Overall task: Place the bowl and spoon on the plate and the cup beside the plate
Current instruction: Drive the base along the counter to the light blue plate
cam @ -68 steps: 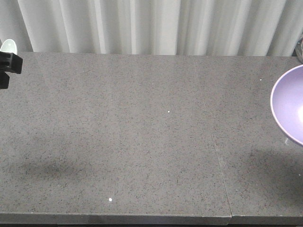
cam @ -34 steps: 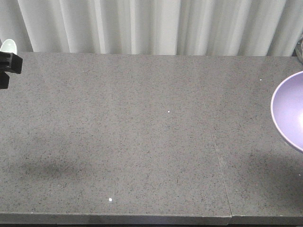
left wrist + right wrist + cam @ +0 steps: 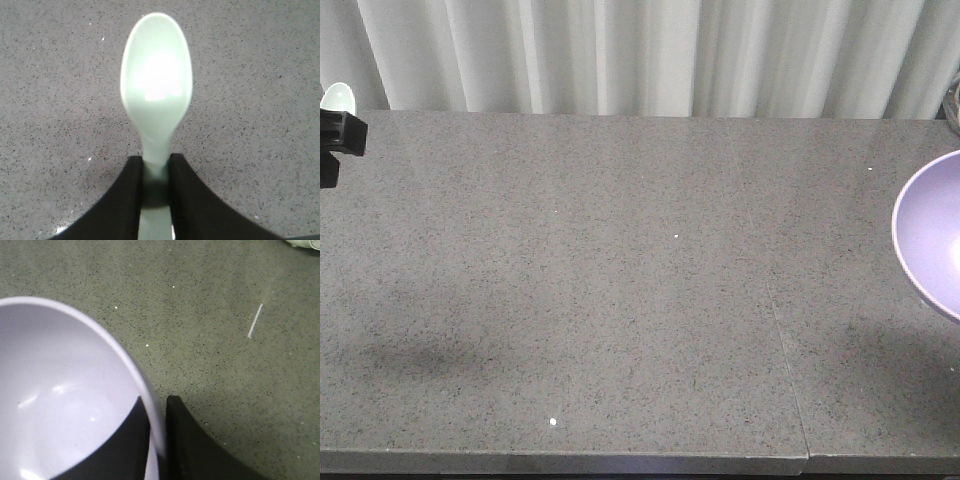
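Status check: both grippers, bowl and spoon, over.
Left gripper shut on spoon handle. Right gripper shut on bowl rim. Plate and cup out of view.

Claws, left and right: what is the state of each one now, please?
Left claw: closed on the spoon handle.
Right claw: closed on the bowl rim.

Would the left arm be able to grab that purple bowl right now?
Probably not. The left gripper is shut on the spoon at the far left of the table, and the bowl is at the far right, its rim pinched by the right gripper.
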You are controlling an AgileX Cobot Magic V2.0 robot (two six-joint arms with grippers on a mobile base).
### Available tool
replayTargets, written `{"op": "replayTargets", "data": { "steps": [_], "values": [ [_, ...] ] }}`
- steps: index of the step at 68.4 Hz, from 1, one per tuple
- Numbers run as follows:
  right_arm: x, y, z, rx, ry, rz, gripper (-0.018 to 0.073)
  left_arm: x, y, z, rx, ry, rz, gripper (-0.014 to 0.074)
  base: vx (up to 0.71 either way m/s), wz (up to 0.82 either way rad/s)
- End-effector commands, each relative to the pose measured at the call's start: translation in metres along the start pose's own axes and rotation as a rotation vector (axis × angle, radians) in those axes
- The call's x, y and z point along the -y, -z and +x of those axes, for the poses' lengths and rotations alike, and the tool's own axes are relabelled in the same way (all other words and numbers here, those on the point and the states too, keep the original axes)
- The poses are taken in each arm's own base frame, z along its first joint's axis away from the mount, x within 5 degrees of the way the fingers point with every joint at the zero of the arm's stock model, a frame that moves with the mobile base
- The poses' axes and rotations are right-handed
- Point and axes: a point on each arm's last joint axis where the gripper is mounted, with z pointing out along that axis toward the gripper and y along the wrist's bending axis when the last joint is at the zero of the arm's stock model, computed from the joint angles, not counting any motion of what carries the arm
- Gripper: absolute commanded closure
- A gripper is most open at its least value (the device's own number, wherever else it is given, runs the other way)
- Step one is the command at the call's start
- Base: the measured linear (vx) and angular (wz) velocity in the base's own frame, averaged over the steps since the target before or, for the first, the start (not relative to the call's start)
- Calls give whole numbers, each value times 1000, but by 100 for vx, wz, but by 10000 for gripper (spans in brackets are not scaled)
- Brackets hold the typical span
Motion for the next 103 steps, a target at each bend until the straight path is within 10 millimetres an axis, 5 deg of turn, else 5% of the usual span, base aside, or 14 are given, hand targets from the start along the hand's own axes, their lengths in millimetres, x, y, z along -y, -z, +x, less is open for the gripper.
{"op": "replayTargets", "data": {
  "steps": [1,52,103],
  "values": [
    [1,9,-11,97,9,5,565,0,15,-2,62,6,16,603,0,0],
    [1,9,-11,95,9,5,565,0,15,-2,62,6,16,603,-2,-10],
    [1,9,-11,95,9,5,565,0,15,-2,62,6,16,603,-3,-49]
  ]
}}
